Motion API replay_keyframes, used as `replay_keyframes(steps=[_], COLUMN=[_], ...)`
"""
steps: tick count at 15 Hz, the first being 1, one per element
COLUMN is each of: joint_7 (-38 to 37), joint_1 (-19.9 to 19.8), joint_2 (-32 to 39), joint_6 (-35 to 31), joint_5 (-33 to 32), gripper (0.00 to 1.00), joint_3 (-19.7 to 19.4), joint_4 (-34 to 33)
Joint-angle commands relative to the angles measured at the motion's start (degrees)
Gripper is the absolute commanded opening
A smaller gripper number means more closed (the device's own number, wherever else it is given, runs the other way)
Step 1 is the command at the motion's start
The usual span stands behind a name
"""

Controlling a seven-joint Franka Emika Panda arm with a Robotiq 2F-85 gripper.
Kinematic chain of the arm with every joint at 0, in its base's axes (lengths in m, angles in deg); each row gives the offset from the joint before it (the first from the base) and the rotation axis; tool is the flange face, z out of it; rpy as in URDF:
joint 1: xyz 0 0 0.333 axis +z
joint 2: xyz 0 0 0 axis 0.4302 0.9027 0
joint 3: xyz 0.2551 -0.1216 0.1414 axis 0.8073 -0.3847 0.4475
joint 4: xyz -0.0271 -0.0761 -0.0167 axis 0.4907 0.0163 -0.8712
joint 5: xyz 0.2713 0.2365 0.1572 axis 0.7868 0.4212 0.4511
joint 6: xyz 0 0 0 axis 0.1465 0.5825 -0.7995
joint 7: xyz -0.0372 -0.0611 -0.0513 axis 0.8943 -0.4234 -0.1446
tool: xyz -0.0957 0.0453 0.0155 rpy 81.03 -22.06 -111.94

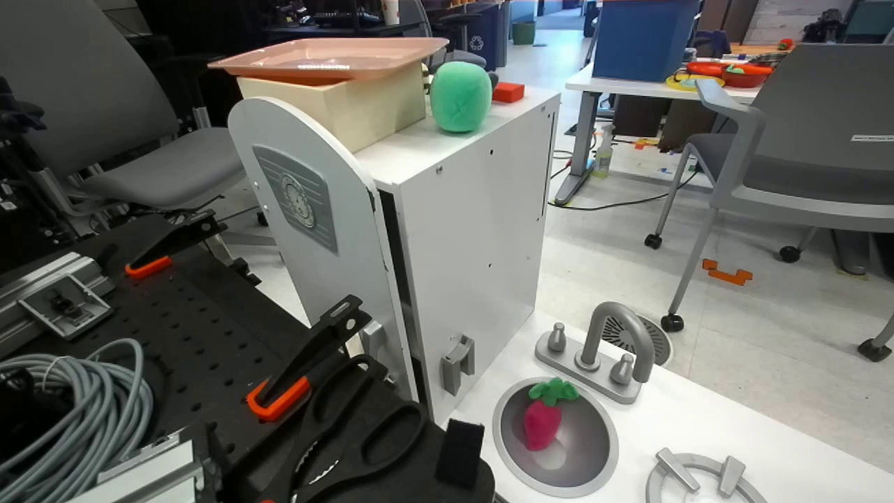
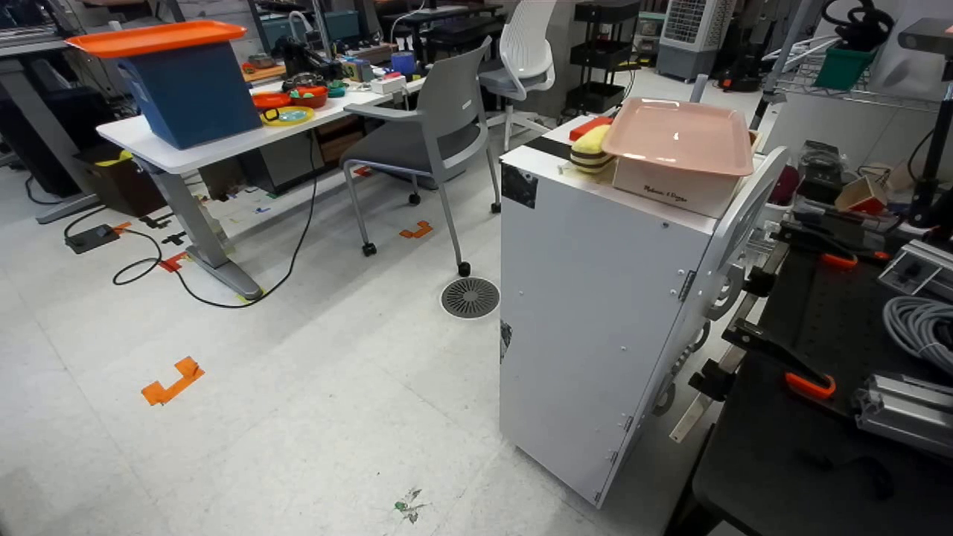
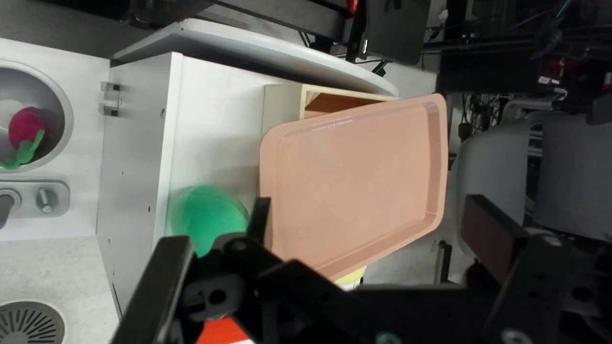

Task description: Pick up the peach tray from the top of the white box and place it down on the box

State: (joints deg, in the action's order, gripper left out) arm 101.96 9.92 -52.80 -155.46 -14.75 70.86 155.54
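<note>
The peach tray (image 1: 335, 57) rests on an open cream wooden box (image 1: 370, 105) and overhangs its sides; it also shows in an exterior view (image 2: 681, 138) and the wrist view (image 3: 354, 177). The cream box stands on the tall white box (image 1: 475, 209), whose plain side shows in an exterior view (image 2: 595, 298). In the wrist view, my gripper (image 3: 368, 205) is open and empty. Its fingers are wide apart, one in line with the tray's near-left rim, one beyond the far rim. I cannot tell the height gap. The gripper is out of both exterior views.
A green round object (image 1: 461, 96), a red block (image 1: 508, 92) and a yellow striped object (image 2: 592, 149) stand beside the cream box. A curved white panel (image 1: 307, 175) rises along one edge. A toy sink (image 1: 601, 447) and faucet (image 1: 614, 335) lie lower. A black table (image 1: 209, 314) adjoins.
</note>
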Motion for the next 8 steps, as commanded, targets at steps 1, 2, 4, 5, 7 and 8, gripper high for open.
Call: replay_keyframes(steps=[1, 2, 4, 5, 7, 8], joint_7=[2.61, 2.73, 2.70, 2.43, 2.08, 1.84], joint_1=[-0.05, -0.05, -0.17, -0.23, -0.27, -0.25], joint_2=[0.95, 1.42, 2.48, 3.12, 4.26, 4.83], joint_6=[2.64, 2.83, 2.81, 2.70, 2.42, 2.31], joint_5=[0.48, 0.30, 0.13, 0.10, 0.07, 0.06], gripper=[1.00, 1.00, 1.00, 1.00, 1.00, 1.00], joint_3=[-0.95, -1.07, -1.31, -1.41, -1.46, -1.44], joint_4=[-0.18, -0.21, -0.44, -0.68, -1.10, -1.38])
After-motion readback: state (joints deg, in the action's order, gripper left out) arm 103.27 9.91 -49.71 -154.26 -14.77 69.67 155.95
